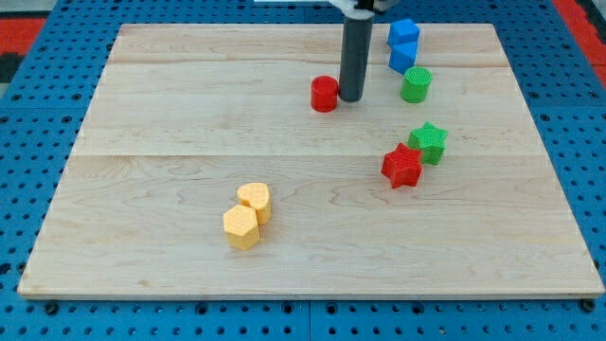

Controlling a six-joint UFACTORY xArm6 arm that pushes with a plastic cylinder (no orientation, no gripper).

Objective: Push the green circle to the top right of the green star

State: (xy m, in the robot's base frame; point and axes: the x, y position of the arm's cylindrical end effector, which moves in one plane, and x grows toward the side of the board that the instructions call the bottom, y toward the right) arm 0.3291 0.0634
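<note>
The green circle [416, 84] stands on the wooden board near the view's top right. The green star [428, 142] lies below it, slightly to the right, touching the red star [401, 166] at its lower left. My tip [350, 98] sits on the board left of the green circle, with a gap between them, and right next to the red circle [325, 94]. The rod rises straight up out of the view's top.
Two blue blocks [403, 44] sit just above the green circle, near the board's top edge. Two yellow blocks [248, 215] touch each other at the lower middle-left. The wooden board [142, 170] lies on a blue perforated table.
</note>
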